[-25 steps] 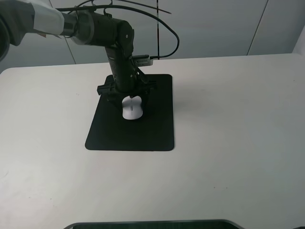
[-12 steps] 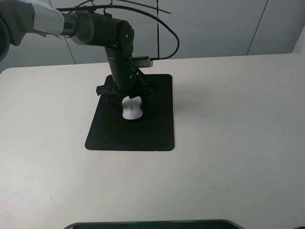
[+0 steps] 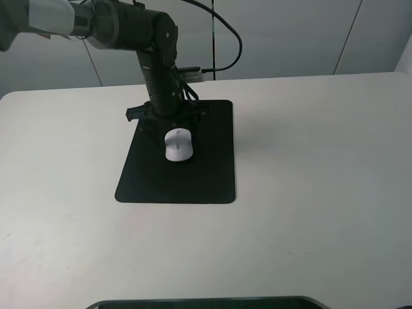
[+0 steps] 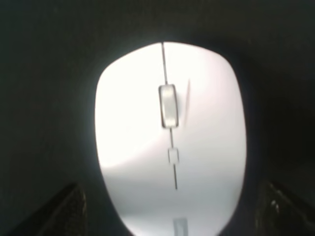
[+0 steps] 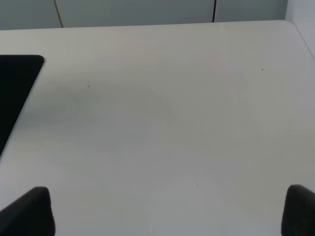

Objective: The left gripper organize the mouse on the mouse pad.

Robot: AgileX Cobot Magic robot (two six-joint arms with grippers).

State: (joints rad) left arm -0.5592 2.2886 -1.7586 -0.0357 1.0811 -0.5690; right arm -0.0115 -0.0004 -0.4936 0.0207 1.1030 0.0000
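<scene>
The left gripper (image 3: 168,122) is hovering over the far part of the black mouse pad (image 3: 193,183), jaws spread and grasping nothing. The white mouse (image 3: 178,145) is lying on the pad just near of it, apparently clear of both fingers, though the wrist view is blurred. A finger drifting sideways risks nudging the mouse askew. Rightward, the right gripper (image 5: 162,211) is hanging released over the table (image 3: 322,161).

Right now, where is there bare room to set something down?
Bare: the table right of the pad, the strip in front of it, and the pad's near half, this side of the mouse. Crowded: the pad's far end, where the left gripper hangs over the mouse.
</scene>
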